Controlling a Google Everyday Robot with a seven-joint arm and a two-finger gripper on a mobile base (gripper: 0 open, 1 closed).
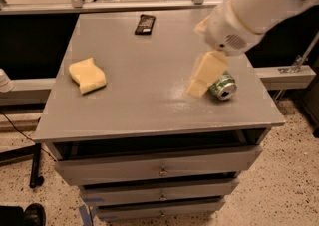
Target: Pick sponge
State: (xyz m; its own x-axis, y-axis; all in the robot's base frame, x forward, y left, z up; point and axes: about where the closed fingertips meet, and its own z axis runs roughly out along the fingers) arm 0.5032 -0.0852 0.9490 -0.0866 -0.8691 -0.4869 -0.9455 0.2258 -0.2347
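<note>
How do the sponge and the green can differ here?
The sponge is pale yellow with a wavy outline; the can is green with a metal end. The sponge lies flat near the left edge of the grey table; the can lies on its side near the right edge. The sponge shows in full; the gripper, above the table's right half, partly covers the can. Both rest on the table.

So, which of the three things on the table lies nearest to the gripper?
The green can, lying close beside the gripper; the sponge and the flat black object are far from it.
</note>
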